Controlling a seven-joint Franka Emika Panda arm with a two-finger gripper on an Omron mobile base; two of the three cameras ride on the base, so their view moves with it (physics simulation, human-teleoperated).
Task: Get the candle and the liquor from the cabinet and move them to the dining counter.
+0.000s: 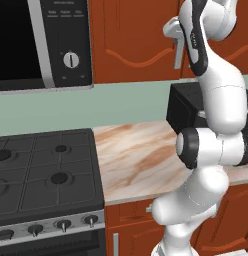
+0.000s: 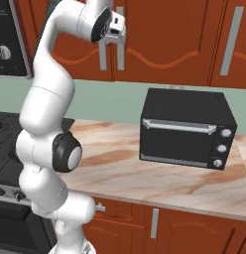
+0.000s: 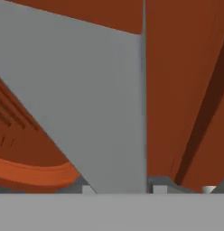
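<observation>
Right base view shows the white arm reaching up to the cabinet (image 2: 164, 39), a red-brown wooden wall unit with arched door panels, its doors shut. The gripper (image 2: 106, 45) sits around the middle of a long vertical silver handle (image 2: 103, 57) on one door. Hand view gives a close look: the handle (image 3: 105, 113) is a flat, smooth grey bar running between the two small dark fingertips (image 3: 159, 186), which are drawn in tight against it, so the jaws are clamped on the handle.

Below the cabinet lies a pale green wall strip, then a short marble-look worktop (image 2: 145, 173) with beige and brown veins. A boxy black toaster oven (image 2: 187, 128) with a silver bar handle stands on that worktop, below and right of the gripped handle.

The candle and liquor are presumably behind the closed doors. The handle looks rigid and slick, probably metal; a firm pinch near its middle should pull the door without slipping.
</observation>
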